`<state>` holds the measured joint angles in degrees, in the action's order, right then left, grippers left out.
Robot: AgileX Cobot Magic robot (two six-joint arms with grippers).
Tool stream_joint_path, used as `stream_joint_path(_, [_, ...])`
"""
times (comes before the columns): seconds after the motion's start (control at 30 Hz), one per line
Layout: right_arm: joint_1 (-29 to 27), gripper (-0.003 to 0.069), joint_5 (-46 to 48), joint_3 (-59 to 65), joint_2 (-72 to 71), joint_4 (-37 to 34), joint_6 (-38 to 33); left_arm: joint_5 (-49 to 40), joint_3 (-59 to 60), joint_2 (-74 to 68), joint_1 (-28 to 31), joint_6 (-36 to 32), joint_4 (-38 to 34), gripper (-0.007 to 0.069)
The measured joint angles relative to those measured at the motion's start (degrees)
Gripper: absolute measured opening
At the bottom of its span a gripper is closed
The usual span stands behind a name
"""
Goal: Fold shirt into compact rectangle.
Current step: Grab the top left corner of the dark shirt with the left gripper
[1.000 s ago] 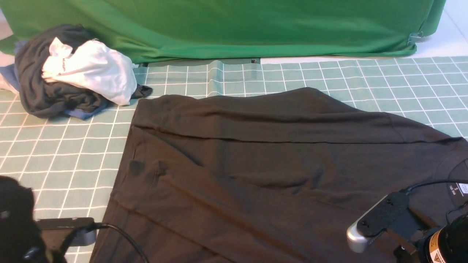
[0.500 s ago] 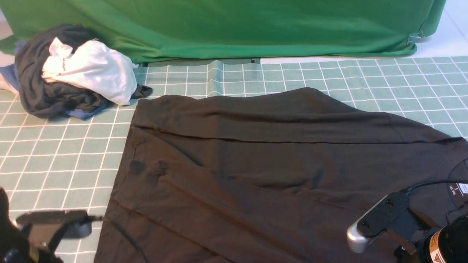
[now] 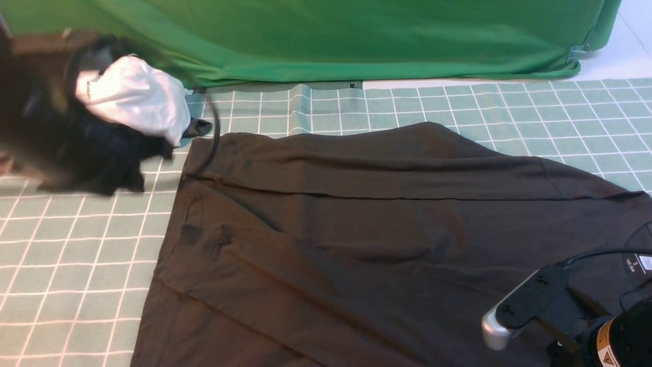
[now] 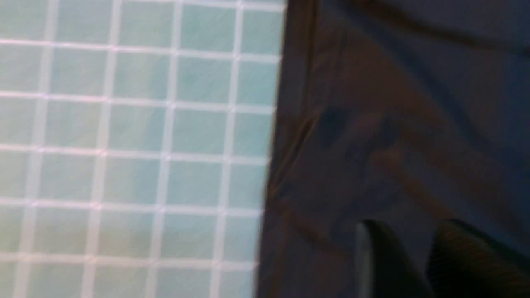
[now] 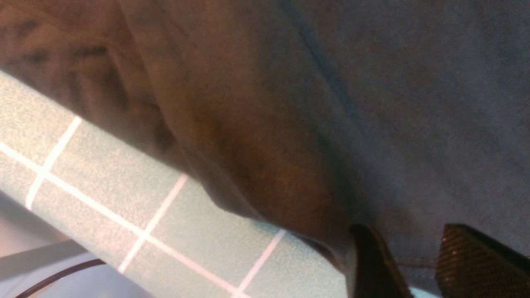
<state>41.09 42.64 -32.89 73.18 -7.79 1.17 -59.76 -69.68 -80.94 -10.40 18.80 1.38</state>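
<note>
A green cloth (image 3: 326,41) hangs along the whole far side. In front of it the bench (image 3: 76,255) carries a pale teal mat ruled in white squares. The shirt (image 3: 382,229) is the big thing on it: black, lying flat and spread from the middle of the bench out to the right edge and down to the near edge, with long creases running across it. Its left hem runs straight and a folded band lies along its far side.

At the far left the left arm (image 3: 46,112) shows only as a dark blur, raised over a heap of clothes. A crumpled white garment (image 3: 137,97) sits on top of that heap, just beside the shirt's far left corner.

At the near right the right arm's wrist camera (image 3: 524,306) sits low over the shirt.

In the left wrist view the left tool (image 4: 408,225) hangs above the shirt's left hem with its fingers a little apart and nothing between them. The right tool (image 5: 408,227) is down at the shirt's near edge, fingers partly apart with cloth lying between them. I cannot tell whether it is pinching that cloth.

A small white neck label (image 3: 646,262) shows at the far right.
</note>
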Motion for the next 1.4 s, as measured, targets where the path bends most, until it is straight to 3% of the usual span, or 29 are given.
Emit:
stream_joint_path(0.1, [0.0, 0.0245, 0.0, 0.0, 0.0, 0.0, 0.22, 2.49, -4.36, -7.95, 2.28, -5.49, -5.55, 0.0036])
stream_joint_path(0.23, [0.0, 0.0245, -0.05, 0.0, 0.0, 0.0, 1.22, 8.49, -7.34, -18.32, 2.6, -11.39, -11.83, 0.0006])
stream_joint_path(0.37, [0.0, 0.0245, -0.41, 0.0, 0.0, 0.0, 1.41, 12.8, -8.47, -24.35, 2.6, -13.03, -15.49, 0.0002])
stream_joint_path(0.8, [0.0, 0.0245, -0.44, 0.0, 0.0, 0.0, 2.32, 19.57, -8.93, -35.0, 6.13, -7.79, -10.15, 0.0004])
stream_joint_path(1.17, [0.0, 0.0245, -1.78, 0.0, 0.0, 0.0, 2.72, 24.88, -8.99, -35.0, 9.2, -6.04, -9.91, 0.0022])
stream_joint_path(1.33, [0.0, 0.0245, -2.09, 0.0, 0.0, 0.0, 2.72, 27.5, -8.99, -35.0, 9.2, -5.97, -11.72, 0.0104])
stream_joint_path(1.4, [0.0, 0.0245, -2.11, 0.0, 0.0, 0.0, 2.72, 28.17, -8.99, -35.0, 9.2, -5.97, -14.14, 0.017])
